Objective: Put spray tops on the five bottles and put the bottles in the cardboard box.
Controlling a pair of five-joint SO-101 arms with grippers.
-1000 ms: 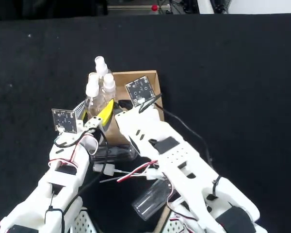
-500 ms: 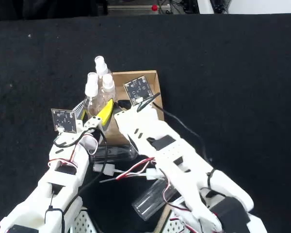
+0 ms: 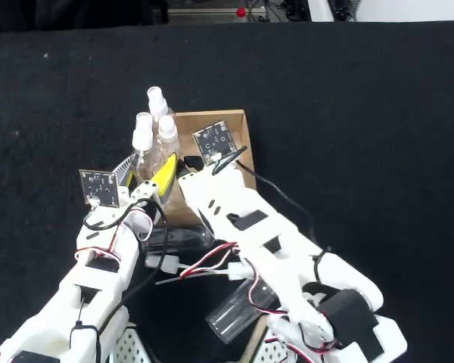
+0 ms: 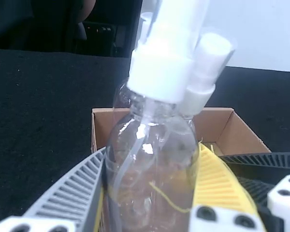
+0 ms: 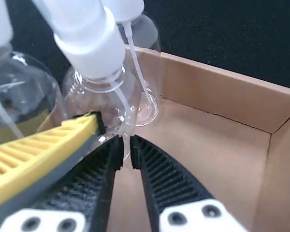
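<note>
Cardboard box [image 3: 212, 116] wall lies just beyond the capped spray bottle [image 4: 150, 164], which your left claw [image 4: 150, 193] clamps upright between its grey and yellow fingers. Lift the bottle clear of that wall and set it beside the bottles standing inside [image 5: 146, 36] without knocking them. Your right arm stretches low over the box, its claw [image 5: 126, 145] nearly together and gripping nothing.

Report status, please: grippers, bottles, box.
Left gripper shut on capped bottle at box edge. Right gripper shut, low in box beside it. Two topless bottles lie on table between arms.
</note>
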